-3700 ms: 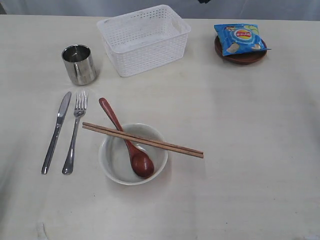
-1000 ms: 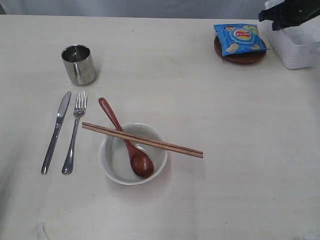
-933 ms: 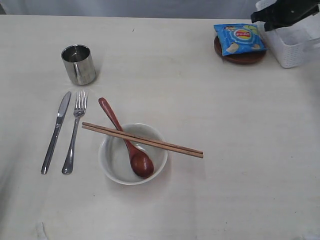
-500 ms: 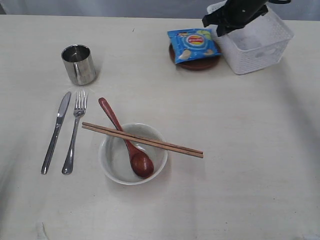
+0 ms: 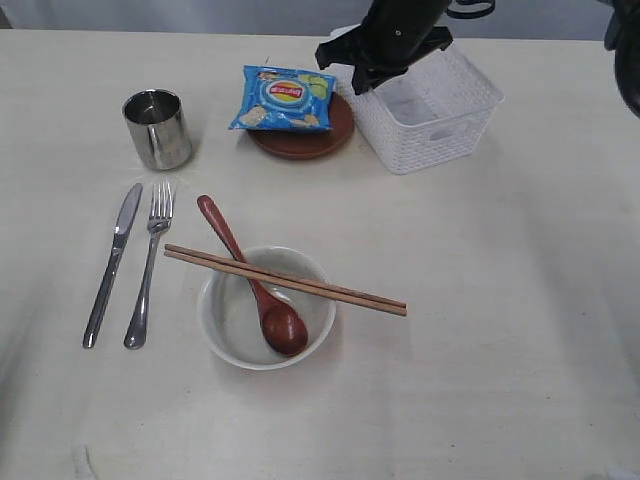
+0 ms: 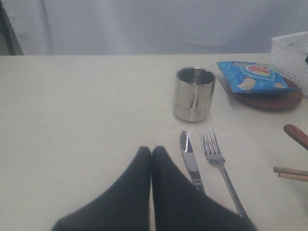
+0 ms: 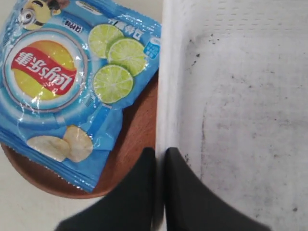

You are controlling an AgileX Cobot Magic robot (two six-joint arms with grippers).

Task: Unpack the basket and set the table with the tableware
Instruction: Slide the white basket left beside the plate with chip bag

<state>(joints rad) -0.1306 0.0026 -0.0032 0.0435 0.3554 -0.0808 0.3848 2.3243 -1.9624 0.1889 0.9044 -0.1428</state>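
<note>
Counted on the counter (image 5: 480, 330): one basket (image 5: 440, 145), one cup (image 5: 157, 128), one knife (image 5: 112, 262), one fork (image 5: 148, 268), one bowl (image 5: 222, 330), one spoon (image 5: 228, 240), one pair of chopsticks (image 5: 330, 291), one plate (image 5: 300, 142), one chips bag (image 5: 283, 98).

Found the basket at the far side, upright, mouth upward, set askew to the counter edge, right beside the plate bearing the bag.

Laid knife and fork parallel, long axes near-to-far, tips pointing away, below the cup.

Rested the spoon head in the bowl, handle pointing far-left; chopsticks crossed the bowl rim, slanting left to right.

Right hand (image 7: 160, 159) pinched tight on the basket's rim.

Left hand (image 6: 151, 156) pressed closed, holding nothing, well away from the knife.

Counter pale cream, matte, faintly grained; pale grey backdrop (image 6: 144, 24) behind.
</note>
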